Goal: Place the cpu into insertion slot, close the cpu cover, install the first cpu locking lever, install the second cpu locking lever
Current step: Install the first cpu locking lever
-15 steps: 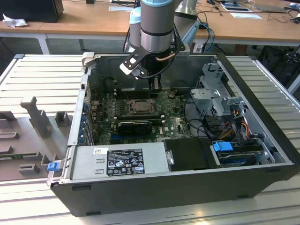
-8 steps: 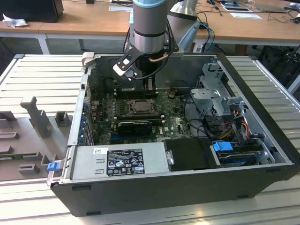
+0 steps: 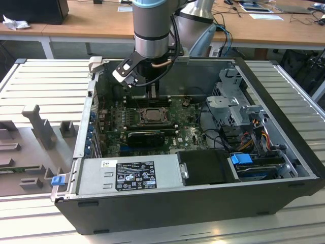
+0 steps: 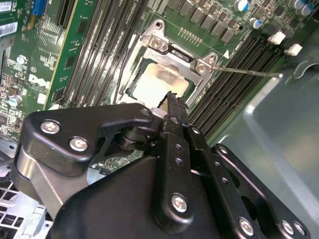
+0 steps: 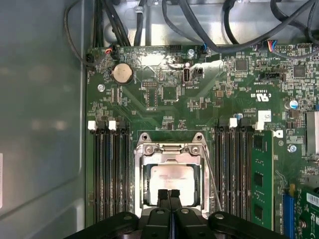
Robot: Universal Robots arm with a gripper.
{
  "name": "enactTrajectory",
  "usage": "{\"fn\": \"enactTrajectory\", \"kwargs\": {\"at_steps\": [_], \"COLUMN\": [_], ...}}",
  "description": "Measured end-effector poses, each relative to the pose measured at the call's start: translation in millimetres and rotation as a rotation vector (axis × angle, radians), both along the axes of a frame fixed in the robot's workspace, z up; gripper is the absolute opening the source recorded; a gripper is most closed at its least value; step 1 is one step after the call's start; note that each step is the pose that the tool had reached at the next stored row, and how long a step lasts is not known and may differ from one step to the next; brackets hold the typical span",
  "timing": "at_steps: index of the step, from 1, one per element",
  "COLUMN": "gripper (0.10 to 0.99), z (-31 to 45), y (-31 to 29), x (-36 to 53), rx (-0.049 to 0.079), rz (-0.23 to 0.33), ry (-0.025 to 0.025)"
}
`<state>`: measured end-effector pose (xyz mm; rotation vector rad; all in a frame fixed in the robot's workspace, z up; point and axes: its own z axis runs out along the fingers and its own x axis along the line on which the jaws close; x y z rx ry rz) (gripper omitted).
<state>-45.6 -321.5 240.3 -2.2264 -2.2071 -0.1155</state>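
Silver-grey cpu [image 5: 172, 181] sits flat in the insertion slot [image 5: 145, 180]. It shows through the window of the cpu cover [image 5: 139, 172], which looks folded down over it.

End effector [image 5: 169, 194] is closed, fingertips pressed together, nothing between them. The tips hang over the edge of the cover window. My read: it's acting as a pusher, not a grabber, since closed fingers make one stiff point. Can't tell if they touch metal.

One locking lever [image 4: 249, 71] is a thin wire rod sticking out off a socket corner across the memory slots [image 4: 249, 55] in the second wrist view. Looks unlatched to me. Can't tell about the other lever.

Exterior view, clock face centred on the socket:
- Arm [image 3: 151, 25] comes straight down at 12 o'clock.
- Black expansion card [image 3: 147, 136] is just beside at 6 o'clock, with the power supply [image 3: 129, 173] further out on the same line.
- Drive cage [image 3: 228, 104] is at 3 o'clock, well apart.
- Grey fixture blocks [image 3: 38, 127] sit at 9 o'clock on the tabletop [image 3: 51, 76], outside the computer case [image 3: 177, 203].

Case lies on its side with the board facing up, likely so the arm gets vertical access.
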Motion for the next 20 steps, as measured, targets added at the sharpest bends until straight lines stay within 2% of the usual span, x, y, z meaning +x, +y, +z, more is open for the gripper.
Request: {"fn": "enactTrajectory", "kwargs": {"at_steps": [12,20], "gripper": [0.106,0.106], "z": [8.0,16.0], "y": [0.0,-0.1], "x": [-0.2,-0.2], "rx": [-0.002,-0.001], "rz": [0.0,0.0], "ry": [0.0001,0.0]}}
